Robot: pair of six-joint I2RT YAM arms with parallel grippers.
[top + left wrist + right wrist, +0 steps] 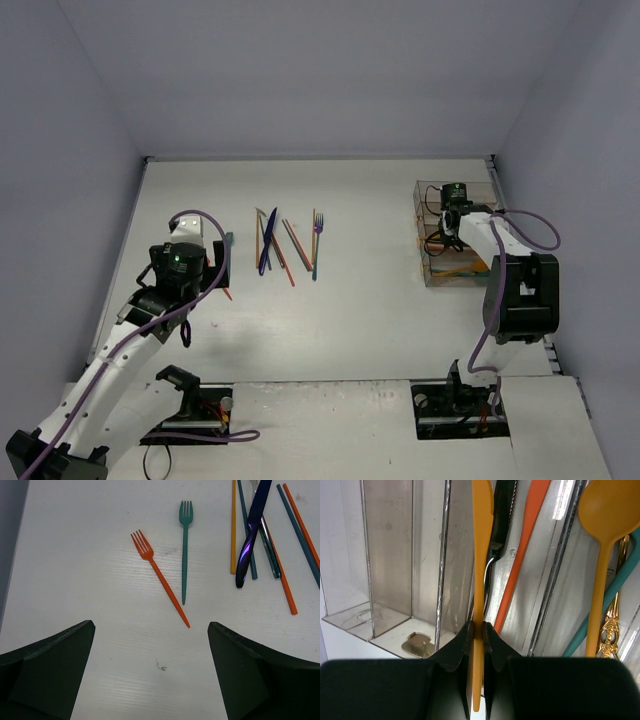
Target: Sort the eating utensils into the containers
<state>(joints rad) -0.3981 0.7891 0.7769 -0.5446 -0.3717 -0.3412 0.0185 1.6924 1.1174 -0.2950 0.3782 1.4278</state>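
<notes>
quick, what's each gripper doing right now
left gripper: open, holding nothing
right gripper: shut on the yellow-orange knife

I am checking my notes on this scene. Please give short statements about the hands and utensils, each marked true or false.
1. The right hand is shut on a yellow knife. True.
2. The left hand holds the teal fork. False: it is open and empty; the fork lies on the table.
3. A yellow spoon lies in the containers. True.
4. The orange fork is in the containers. False: it lies on the table.
</notes>
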